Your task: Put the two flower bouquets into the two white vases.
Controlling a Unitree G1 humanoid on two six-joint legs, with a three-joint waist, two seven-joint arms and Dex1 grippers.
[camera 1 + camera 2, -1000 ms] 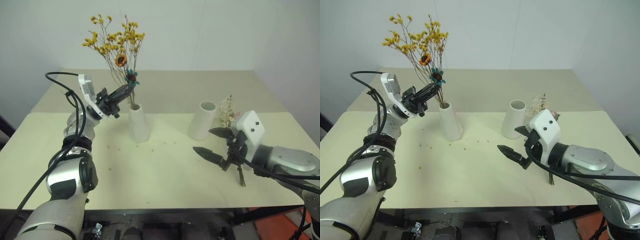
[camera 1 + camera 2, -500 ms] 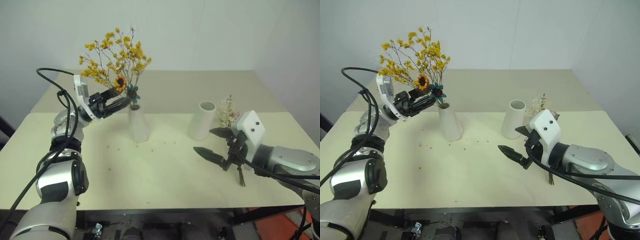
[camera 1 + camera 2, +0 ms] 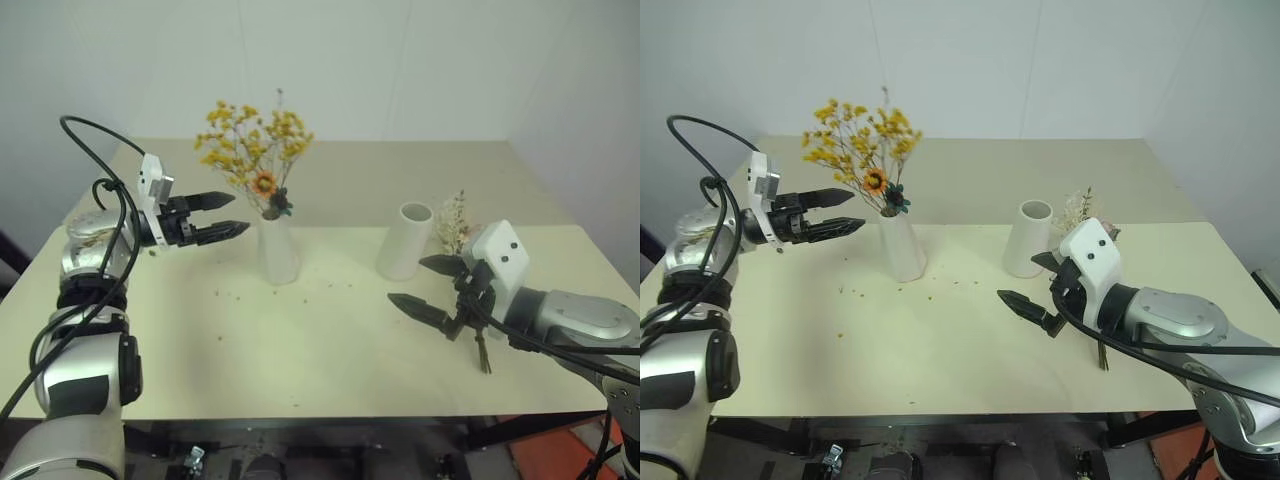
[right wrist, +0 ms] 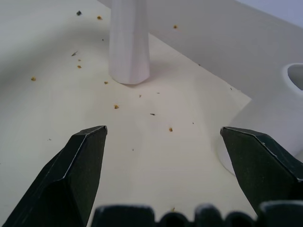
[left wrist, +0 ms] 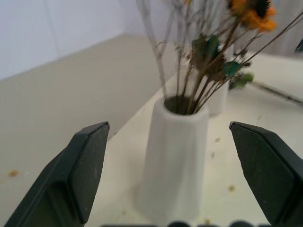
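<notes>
My left end effector [image 3: 228,214] has let go and pulled aside, fingers spread; the yellow bouquet [image 3: 256,160] now stands in the slim vase [image 3: 277,250]. The wide vase [image 3: 405,241] is empty. My right end effector [image 3: 428,288] gapes above the table [image 3: 300,350], pink bouquet [image 3: 458,228] beside it.

- On the counter [image 3: 300,350], centre of frame: slim vase [image 3: 277,250], dried bouquet [image 3: 256,160] inside.
- Right of it: wide vase [image 3: 404,241].
- Behind and right of that, lying: second bouquet [image 3: 453,222].
- Centre left: left end effector [image 3: 234,214], beside the slim vase.
- Lower right: right end effector [image 3: 418,285].
</notes>
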